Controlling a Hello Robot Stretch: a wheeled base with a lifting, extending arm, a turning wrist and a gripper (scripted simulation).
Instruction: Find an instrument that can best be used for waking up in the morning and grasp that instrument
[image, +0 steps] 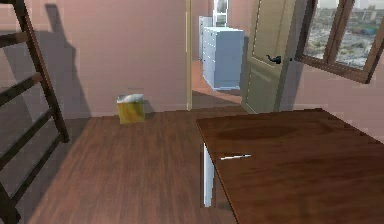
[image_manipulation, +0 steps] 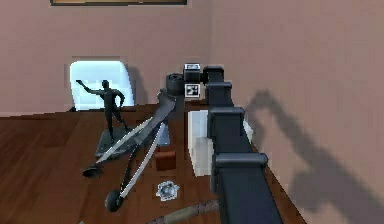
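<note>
One end effector (image_manipulation: 103, 188) at wooden table (image_manipulation: 40, 160) — hold cannot be told, dark statuette (image_manipulation: 110, 100), brown box (image_manipulation: 166, 158), white block (image_manipulation: 200, 135) near it

- The table (image: 300, 165) stands at the forward view's lower right; a thin stick (image: 236, 157) lies on it.
- A bin (image: 130, 108) stands on the floor by the wall, left of the doorway (image: 196, 95); a cabinet (image: 222, 55) is behind the doorway.
- In the arm side view a statue (image_manipulation: 108, 100) stands on the table, a chair (image_manipulation: 100, 78) behind it, the hand (image_manipulation: 103, 187) near it.
</note>
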